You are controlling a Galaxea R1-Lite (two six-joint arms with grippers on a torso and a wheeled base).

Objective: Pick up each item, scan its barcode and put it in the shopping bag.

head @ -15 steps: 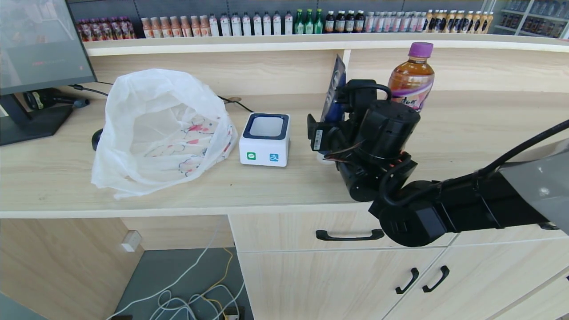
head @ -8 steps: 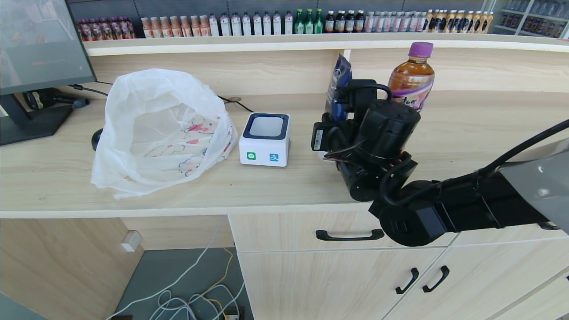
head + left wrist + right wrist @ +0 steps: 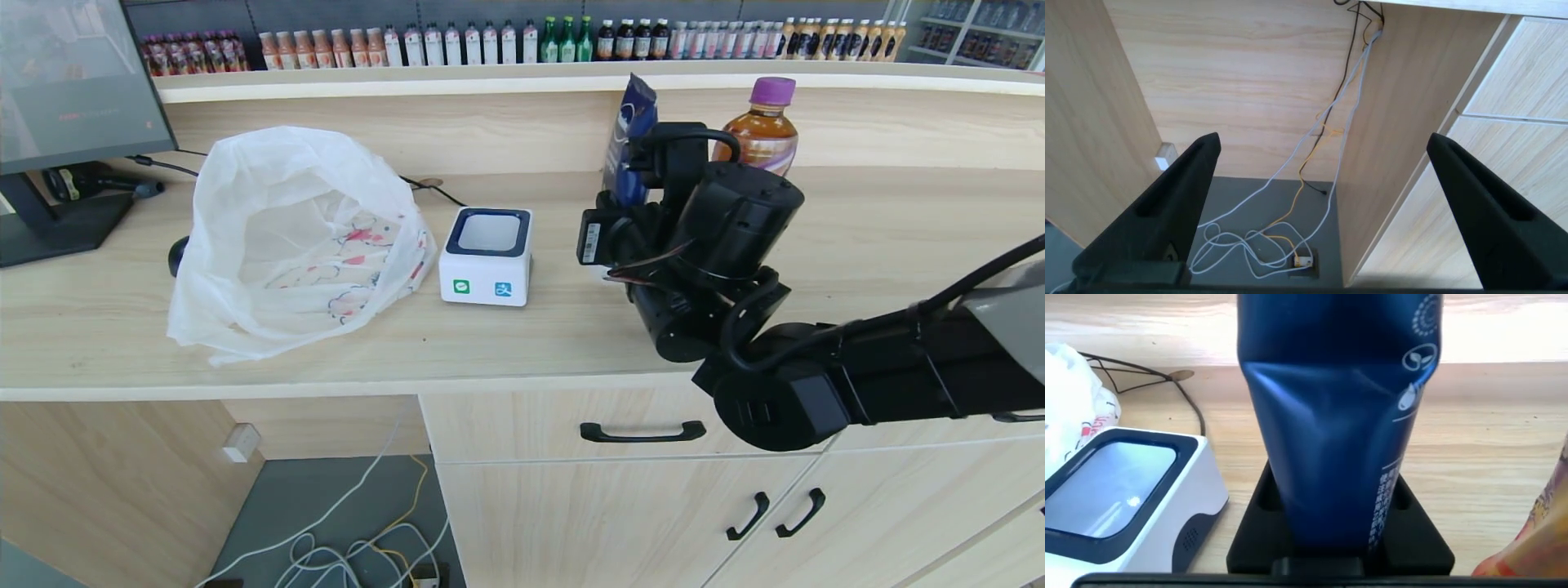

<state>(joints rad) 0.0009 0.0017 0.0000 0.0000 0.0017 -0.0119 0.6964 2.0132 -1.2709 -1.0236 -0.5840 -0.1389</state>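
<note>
Pouch (image 3: pixel 633 122): dark blue, standing upright, raised, right of the scanner (image 3: pixel 487 255). Right gripper (image 3: pixel 627 200): clenching its lower end. Left gripper (image 3: pixel 1319 147): hanging spread and empty, well below the scanner. Bag (image 3: pixel 294 237): lying just left of the scanner. Risks: the soft pouch is buckling at the grip and may slip. Its barcode may be facing away from the scanner. The bottle (image 3: pixel 759 135), farther right, may get knocked.
</note>
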